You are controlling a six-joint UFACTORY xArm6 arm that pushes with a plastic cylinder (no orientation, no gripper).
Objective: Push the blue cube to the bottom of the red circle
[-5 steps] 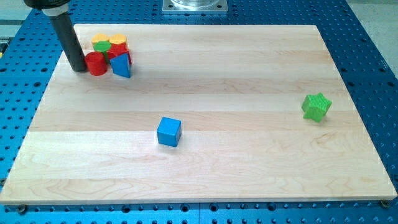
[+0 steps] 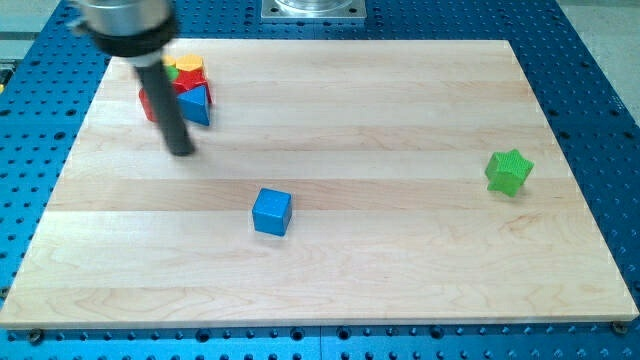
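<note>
Broadly, the wooden board (image 2: 400, 100) takes up most of the view, and my tip (image 2: 182, 153) rests on it toward the view's upper left. It is a plain dark rod with nothing that spreads or pinches, and right now it touches no block. Just above it and slightly to the view's left sits the cluster: the red circle (image 2: 150, 103) is partly hidden behind the rod, with a blue wedge-shaped block (image 2: 198, 104) beside it on the view's right, and further red (image 2: 190, 82), yellow (image 2: 188, 66) and green (image 2: 172, 73) blocks packed behind, their shapes too crowded to make out. The blue cube (image 2: 272, 211) lies below the tip and to the view's right, apart from it, alone in the middle of the board. The green star (image 2: 508, 170) sits far off to the view's right and plays no part. Judging by this layout, the tip stands between cluster and cube because it needs to get round to the cube's far, lower-right side, so that a push drives the cube up and left to a spot just below the red circle.
</note>
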